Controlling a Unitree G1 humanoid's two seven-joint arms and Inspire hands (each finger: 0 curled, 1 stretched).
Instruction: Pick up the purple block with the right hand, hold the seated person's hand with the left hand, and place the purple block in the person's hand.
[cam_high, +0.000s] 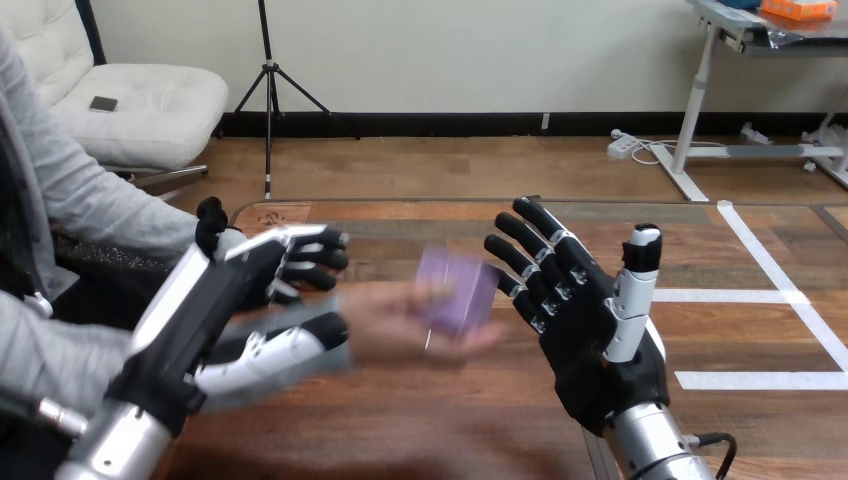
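Observation:
The purple block (456, 291) lies in the person's hand (400, 325), which is blurred with motion over the middle of the table. My right hand (590, 320) stands just right of the block, open, palm toward it and fingers straight, holding nothing. My left hand (255, 290) is at the left, open over the person's forearm (335, 335). It does not grip the wrist.
The wooden table (430, 430) runs forward, with white tape lines (760, 295) on its right part. The person's grey sleeve (90, 200) comes in from the left edge, behind my left arm.

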